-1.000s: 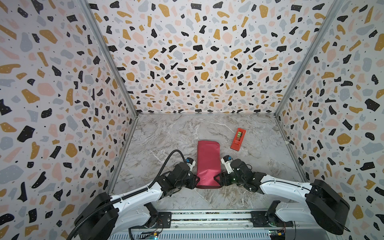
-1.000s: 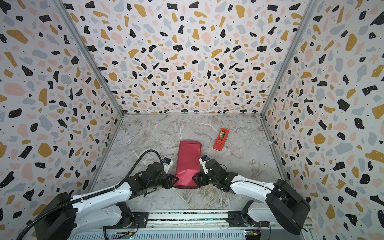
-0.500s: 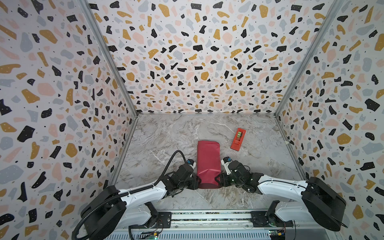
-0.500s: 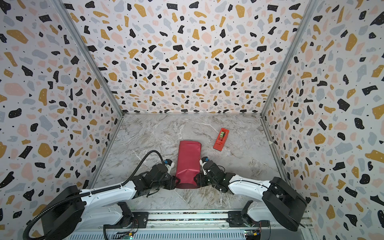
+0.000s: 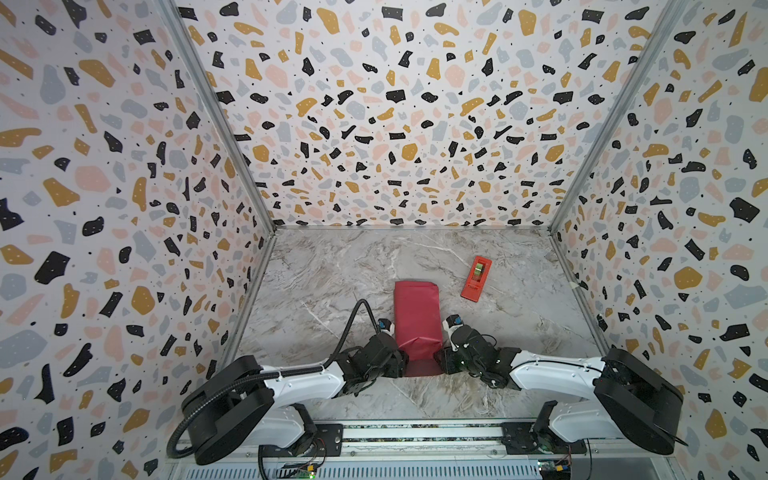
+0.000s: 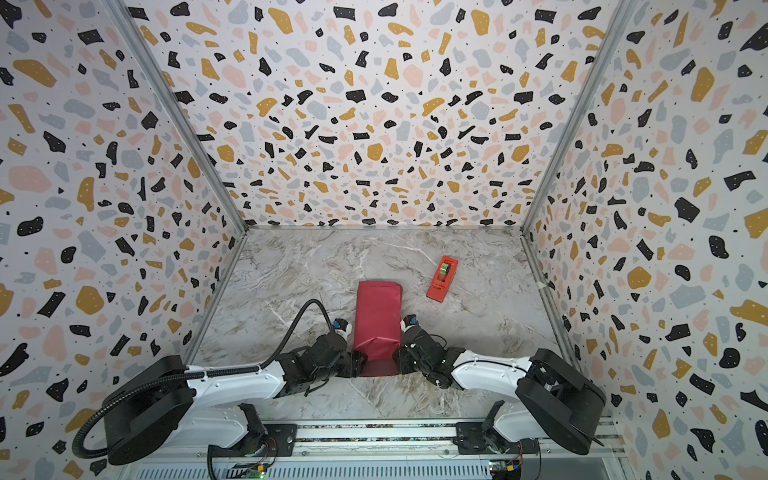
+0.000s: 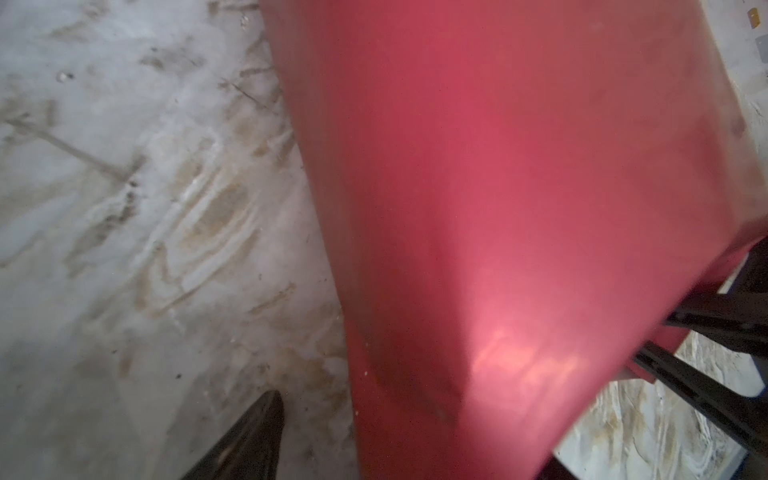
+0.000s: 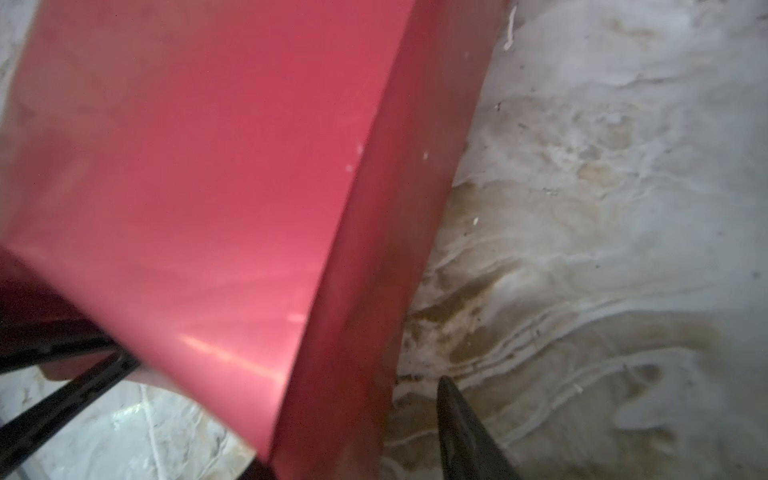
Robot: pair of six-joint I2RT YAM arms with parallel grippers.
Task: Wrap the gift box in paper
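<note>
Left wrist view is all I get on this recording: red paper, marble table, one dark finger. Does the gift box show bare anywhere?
Observer: No. In both top views the paper covers the gift box completely, and its far end is folded shut.
Operator: Where is the other arm?
Observer: The right end effector is at the package's near right corner, opposite the left end effector at the near left corner.
Operator: Is the near end closed too?
Observer: Not yet. A paper flap lies flat on the table between the two end effectors.
Operator: Any tape around?
Observer: A red tape dispenser lies beyond the package to its right, not touching it.
</note>
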